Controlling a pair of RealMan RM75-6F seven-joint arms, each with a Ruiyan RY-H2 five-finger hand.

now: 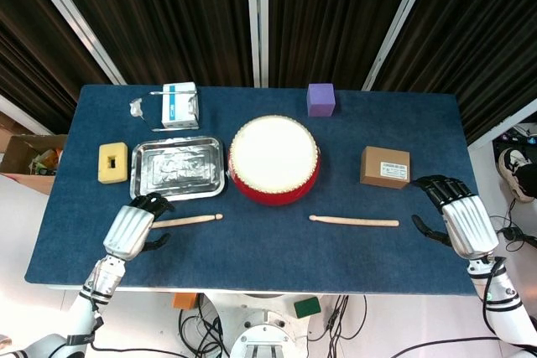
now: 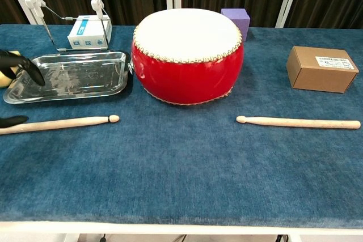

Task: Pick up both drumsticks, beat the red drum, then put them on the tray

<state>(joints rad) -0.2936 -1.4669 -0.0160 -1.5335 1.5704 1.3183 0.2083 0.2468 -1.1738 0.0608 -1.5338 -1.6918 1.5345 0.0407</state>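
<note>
- Drumsticks: two, one (image 1: 186, 220) near-left and one (image 1: 354, 221) near-right of the single red drum (image 1: 274, 159) on the desk (image 1: 252, 249).
- One tray (image 1: 179, 168), left of drum.
- Left hand (image 1: 134, 226) over the left stick's butt, fingers apart; right hand (image 1: 454, 217) fingers apart, holding nothing.
- Box labels unreadable.

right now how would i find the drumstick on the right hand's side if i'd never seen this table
Start at the red drum in the middle of the blue table. In front of it, toward the brown cardboard box, lies a pale wooden drumstick, tip toward the centre. Unlike the other drumstick, below the tray, no robot hand reaches it.
</note>
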